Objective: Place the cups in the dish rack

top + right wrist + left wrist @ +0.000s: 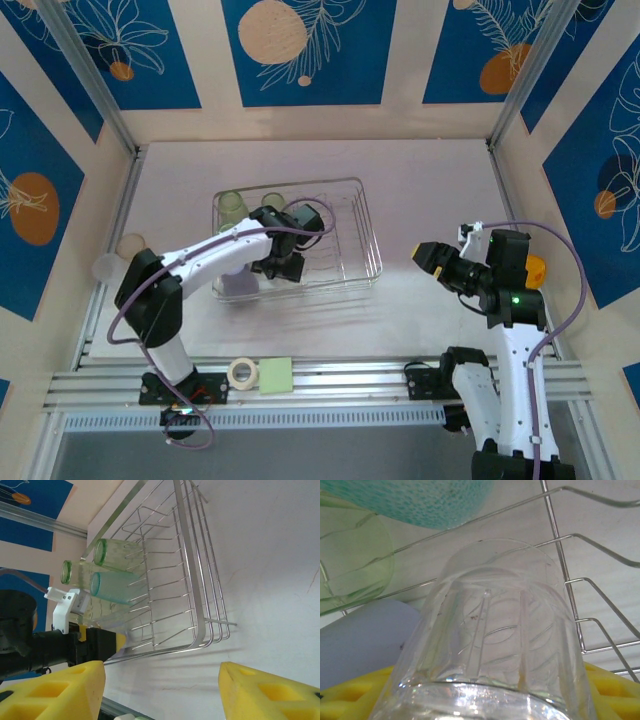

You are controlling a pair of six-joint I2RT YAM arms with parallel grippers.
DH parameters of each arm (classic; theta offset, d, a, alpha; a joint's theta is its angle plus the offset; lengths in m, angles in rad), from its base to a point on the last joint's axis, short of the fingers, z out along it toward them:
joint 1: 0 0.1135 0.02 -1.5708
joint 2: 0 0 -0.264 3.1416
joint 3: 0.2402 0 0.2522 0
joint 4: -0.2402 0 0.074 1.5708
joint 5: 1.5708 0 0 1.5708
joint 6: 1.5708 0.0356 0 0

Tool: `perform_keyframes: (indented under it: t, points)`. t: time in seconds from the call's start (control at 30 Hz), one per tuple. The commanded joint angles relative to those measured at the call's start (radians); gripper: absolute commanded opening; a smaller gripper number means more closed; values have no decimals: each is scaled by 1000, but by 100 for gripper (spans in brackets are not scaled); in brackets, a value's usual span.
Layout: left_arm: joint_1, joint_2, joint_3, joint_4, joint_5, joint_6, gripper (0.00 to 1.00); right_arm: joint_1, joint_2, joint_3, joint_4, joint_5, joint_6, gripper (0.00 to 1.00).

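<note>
The dish rack (pixel 345 262) is a silver wire basket in the middle of the table. My left gripper (pixel 283 260) reaches into it and is shut on a clear cup (pixel 495 630), held between its yellow pads (pixel 612 690). Two light green cups (pixel 232 205) (pixel 272 201) and a teal cup (pixel 112 587) lie in the rack's far left part. A lavender cup (pixel 238 284) is at the rack's near left corner. A peach cup (pixel 131 243) and a pale one (pixel 106 266) stand by the left wall. My right gripper (pixel 430 255) hovers right of the rack, open and empty.
An orange dome-shaped piece (pixel 537 270) sits beside the right arm. A white tape roll (pixel 241 372) and a green note pad (pixel 276 375) lie on the near rail. Bare table stretches between the rack (pixel 197 595) and my right fingers (pixel 270 690).
</note>
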Motion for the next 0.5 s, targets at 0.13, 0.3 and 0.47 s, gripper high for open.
perform_keyframes:
  t: [0.13,0.3,0.47]
  points:
    - [-13,42,48,-16,20,18,35,-3,-9,-9,8,-40,-4,62]
    - [-13,78,73,-32,14,35,46,-4,-10,-5,9,-42,-4,62]
    - [-13,118,95,-59,-9,45,71,-3,-9,-4,7,-58,2,62]
